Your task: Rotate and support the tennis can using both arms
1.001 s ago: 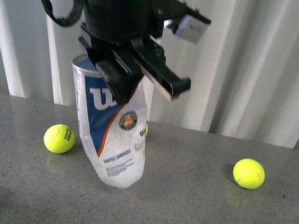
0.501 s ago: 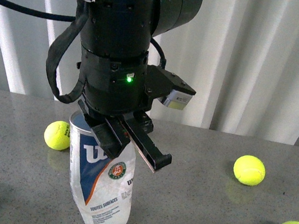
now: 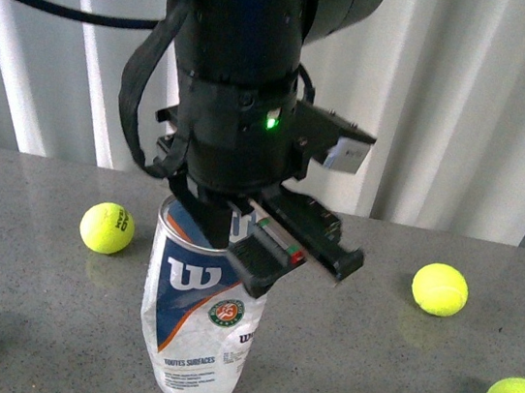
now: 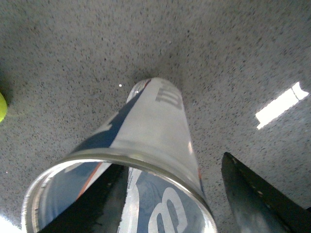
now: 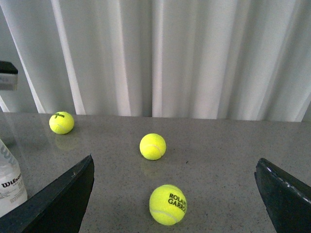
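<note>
Black left claw (image 3: 304, 259) spread wide astride tennis can (image 3: 199, 334) rim, one jaw in front, right claw (image 5: 174, 162) gaping, gripping nothing

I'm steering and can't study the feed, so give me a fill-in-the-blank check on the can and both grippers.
1. The tennis can stands on the table with its metal rim facing ____.
2. Both fingers of the left gripper are ____ the can.
3. The right gripper is ____ and holds nothing.
Missing words: up; outside; open.
</note>
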{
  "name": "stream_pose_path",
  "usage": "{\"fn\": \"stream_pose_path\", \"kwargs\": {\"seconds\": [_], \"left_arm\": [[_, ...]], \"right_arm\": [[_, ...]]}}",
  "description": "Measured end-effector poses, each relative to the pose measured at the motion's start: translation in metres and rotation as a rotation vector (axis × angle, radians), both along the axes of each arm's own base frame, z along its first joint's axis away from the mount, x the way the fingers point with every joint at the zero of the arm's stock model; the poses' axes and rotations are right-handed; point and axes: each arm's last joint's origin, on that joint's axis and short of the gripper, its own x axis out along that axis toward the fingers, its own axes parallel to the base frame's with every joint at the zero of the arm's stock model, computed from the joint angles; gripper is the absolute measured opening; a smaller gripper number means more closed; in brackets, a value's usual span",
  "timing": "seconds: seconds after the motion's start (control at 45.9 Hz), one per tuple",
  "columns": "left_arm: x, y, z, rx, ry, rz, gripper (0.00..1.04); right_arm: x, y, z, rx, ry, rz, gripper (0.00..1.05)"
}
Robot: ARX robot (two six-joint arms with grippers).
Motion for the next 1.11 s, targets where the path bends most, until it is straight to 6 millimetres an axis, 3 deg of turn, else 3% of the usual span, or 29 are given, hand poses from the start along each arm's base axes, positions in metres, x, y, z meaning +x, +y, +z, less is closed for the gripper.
{"fn": "stream_pose_path", "kwargs": {"seconds": [0.239, 0.479, 0.653, 0.784, 0.871, 0.958, 1.11], "left_arm": [[-0.009, 0.006, 0.042, -0.081, -0.056, 0.032, 0.99], [-0.018, 0.028, 0.069, -0.21, -0.1, 0.109, 0.98], [-0.029, 0.055, 0.095, -0.462, -0.275, 0.365, 0.98], [-0.032, 0.058, 0.097, -0.488, -0.279, 0.416, 0.98], [-0.036, 0.068, 0.077, -0.451, -0.722, 0.507, 0.82], [-0.06, 0.096, 0.06, -0.583, -1.027, 0.571, 0.64], [-0.106, 0.143, 0.028, -0.657, -1.178, 0.597, 0.31]], "right_arm": [[0.0, 0.0, 0.0, 0.0, 0.0, 0.0, 0.98], [0.0, 0.0, 0.0, 0.0, 0.0, 0.0, 0.98], [0.0, 0.0, 0.0, 0.0, 0.0, 0.0, 0.98], [0.0, 0.0, 0.0, 0.0, 0.0, 0.0, 0.98], [0.0, 0.0, 0.0, 0.0, 0.0, 0.0, 0.98], [0.0, 0.0, 0.0, 0.0, 0.0, -0.004, 0.98], [0.0, 0.0, 0.0, 0.0, 0.0, 0.001, 0.98]]}}
